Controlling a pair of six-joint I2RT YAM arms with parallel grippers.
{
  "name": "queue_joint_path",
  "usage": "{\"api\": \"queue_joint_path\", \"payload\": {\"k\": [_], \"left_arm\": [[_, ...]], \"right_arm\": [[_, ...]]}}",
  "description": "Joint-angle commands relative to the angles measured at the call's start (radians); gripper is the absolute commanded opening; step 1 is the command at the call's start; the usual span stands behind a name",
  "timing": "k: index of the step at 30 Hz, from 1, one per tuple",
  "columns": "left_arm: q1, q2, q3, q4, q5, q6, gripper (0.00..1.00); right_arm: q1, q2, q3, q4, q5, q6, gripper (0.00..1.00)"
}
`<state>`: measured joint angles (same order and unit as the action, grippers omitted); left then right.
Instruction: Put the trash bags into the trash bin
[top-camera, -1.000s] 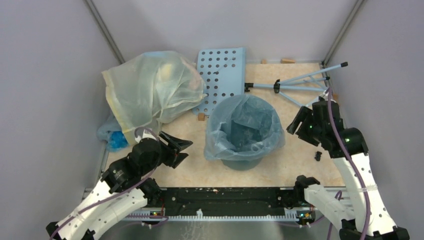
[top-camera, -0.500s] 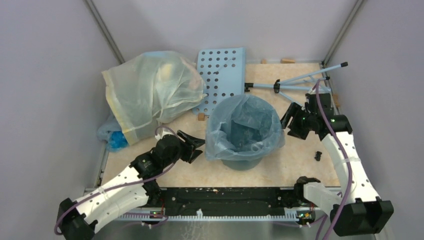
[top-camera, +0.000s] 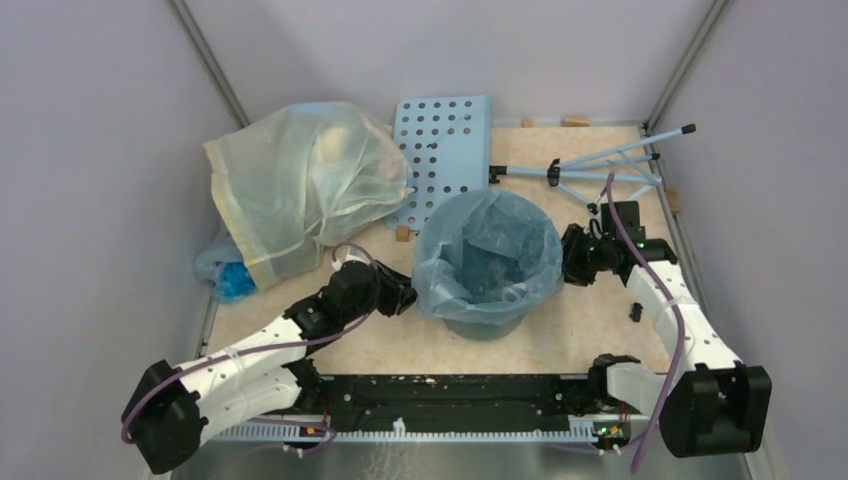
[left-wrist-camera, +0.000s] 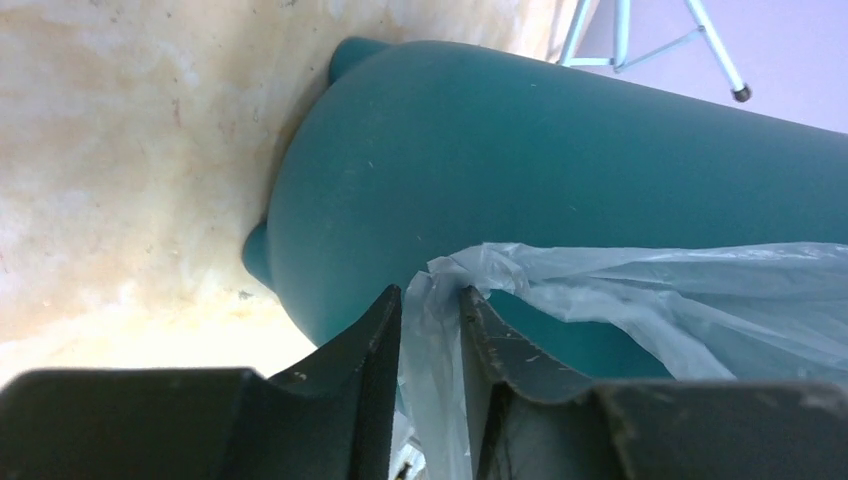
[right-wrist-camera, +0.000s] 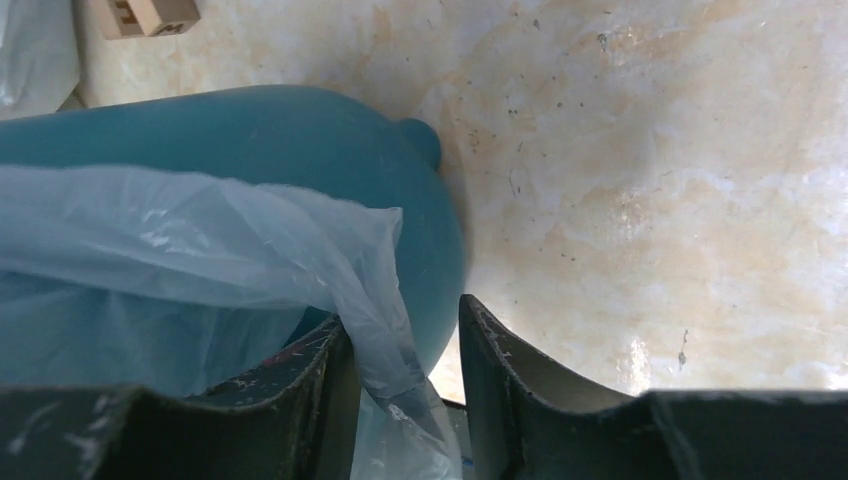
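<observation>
Two grippers at the hem of the trash bag (top-camera: 490, 250), one on each side of the trash bin (top-camera: 485, 325)

Seen from above, the dark teal bin stands upright near the middle of the marbled table (top-camera: 580, 320). The pale blue, crinkly bag lines it: its body hangs inside and its mouth is folded out over the rim, hanging down the outer wall all round.

The left gripper (top-camera: 400, 297) reaches in low against the bin's left side. Its wrist camera shows the jaws narrowed to a slim gap, with a corner of the bag's hem pinched between them just beside the bin wall.

The right gripper (top-camera: 568, 262) mirrors it on the bin's right side. Its wrist camera shows the jaws wider apart. The hem drapes down between them and rests against one finger (right-wrist-camera: 335, 345), so it is straddled rather than clamped.

Both arms sit low, likely so the overhang can be pulled down evenly from opposite sides and the liner sits snug. The task looks nearly done.

Behind the bin, well apart from both grippers, lie a full yellowish bag (top-camera: 300, 190), a light blue perforated panel (top-camera: 445, 150) and a folded tripod stand (top-camera: 610, 165).
</observation>
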<state>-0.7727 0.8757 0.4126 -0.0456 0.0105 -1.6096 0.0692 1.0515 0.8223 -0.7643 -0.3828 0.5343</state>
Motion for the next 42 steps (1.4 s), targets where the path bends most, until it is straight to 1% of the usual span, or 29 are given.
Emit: {"api": "queue_joint_path", "payload": {"k": [1,5,8,10,12,14,15,18,21,24,25,27,28,29,30,32,36,38,41,42], "left_arm": [[0.010,0.079,-0.006,0.122,0.002,0.049,0.30],[0.027,0.192,0.055,0.103,0.039,0.142,0.25],[0.041,0.245,0.090,0.081,0.071,0.162,0.22],[0.049,0.256,0.100,0.063,0.071,0.167,0.22],[0.056,0.246,0.101,0.051,0.064,0.172,0.22],[0.059,0.223,0.101,0.018,0.050,0.173,0.22],[0.060,0.207,0.102,0.000,0.042,0.173,0.22],[0.060,0.161,0.111,-0.050,0.018,0.183,0.22],[0.061,0.128,0.119,-0.097,0.003,0.197,0.22],[0.061,0.114,0.123,-0.115,0.003,0.205,0.22],[0.061,0.113,0.124,-0.118,0.004,0.209,0.21],[0.060,0.119,0.130,-0.124,0.012,0.219,0.21],[0.061,0.123,0.136,-0.129,0.013,0.226,0.21],[0.061,0.127,0.139,-0.133,0.012,0.233,0.21],[0.060,0.129,0.145,-0.139,0.010,0.242,0.21],[0.060,0.133,0.156,-0.150,0.002,0.255,0.21],[0.061,0.144,0.166,-0.152,0.000,0.272,0.20],[0.060,0.159,0.176,-0.153,0.005,0.283,0.15],[0.061,0.184,0.197,-0.165,0.016,0.300,0.00],[0.060,0.191,0.204,-0.171,0.018,0.305,0.00]], "right_arm": [[-0.006,0.024,-0.058,0.119,-0.048,0.009,0.37],[-0.005,0.033,-0.124,0.170,-0.044,0.026,0.36],[-0.005,0.051,-0.151,0.182,-0.048,0.027,0.37],[-0.005,0.051,-0.149,0.174,-0.047,0.028,0.41],[-0.005,0.036,-0.105,0.133,0.010,0.020,0.52],[-0.005,0.008,-0.041,0.061,0.104,-0.002,0.63],[-0.006,-0.009,-0.007,0.027,0.161,-0.011,0.67],[-0.005,-0.066,0.108,-0.065,0.317,-0.043,0.70],[-0.005,-0.110,0.233,-0.128,0.399,-0.091,0.69],[-0.004,-0.124,0.367,-0.184,0.408,-0.138,0.62],[-0.003,-0.121,0.418,-0.199,0.396,-0.157,0.55],[0.016,-0.103,0.510,-0.217,0.319,-0.219,0.26],[0.036,-0.086,0.551,-0.232,0.286,-0.242,0.04],[0.070,-0.066,0.594,-0.251,0.263,-0.256,0.00],[0.117,-0.045,0.633,-0.267,0.254,-0.267,0.00],[0.261,-0.016,0.681,-0.275,0.271,-0.279,0.00],[0.568,0.014,0.655,-0.220,0.372,-0.297,0.00],[0.681,0.042,0.639,-0.215,0.442,-0.311,0.00],[0.818,0.084,0.607,-0.206,0.530,-0.349,0.00],[0.861,0.095,0.588,-0.196,0.560,-0.365,0.00]]}}
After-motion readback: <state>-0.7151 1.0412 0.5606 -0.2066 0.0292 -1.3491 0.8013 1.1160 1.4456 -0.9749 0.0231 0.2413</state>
